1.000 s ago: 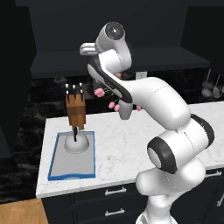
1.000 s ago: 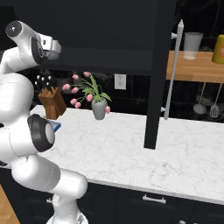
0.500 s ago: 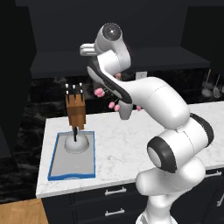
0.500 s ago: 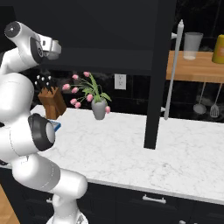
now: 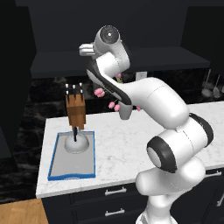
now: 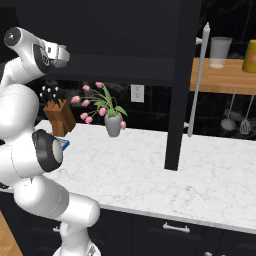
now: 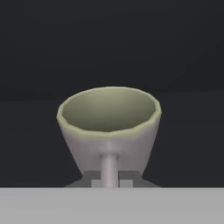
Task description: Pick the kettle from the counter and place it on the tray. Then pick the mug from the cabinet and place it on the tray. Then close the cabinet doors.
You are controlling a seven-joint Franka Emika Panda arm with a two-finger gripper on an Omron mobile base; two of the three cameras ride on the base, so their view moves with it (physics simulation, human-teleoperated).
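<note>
a: the jaws were closed in narrow around the handle of the mug [image 7: 109, 127], one finger tip [image 7: 89, 178] just showing on each side of it. the gripper [image 7: 109, 180] sat right behind the handle.

b: and from the left?

a: at the far left of the counter [image 5: 127, 144] lay the tray [image 5: 54, 159], with the kettle [image 5: 78, 142] already resting near its back end, black handle upright. a wooden knife block [image 5: 76, 109] stood just behind the tray.

b: then the middle.

a: the arm reached up into the dark cabinet [image 5: 113, 59]. the mug stood upright on the dark shelf, its greenish inside open to the hand camera. further right a vase of pink tulips [image 6: 113, 123] stood on the counter, then an open cabinet door [image 6: 179, 90] with its long bar handle [image 6: 197, 80].

b: what could go wrong?

a: i'd judge the hold to be only on the thin handle, so the mug might swing or slip on the way out. a low path to the tray could clip the knife block or knock the kettle.
</note>
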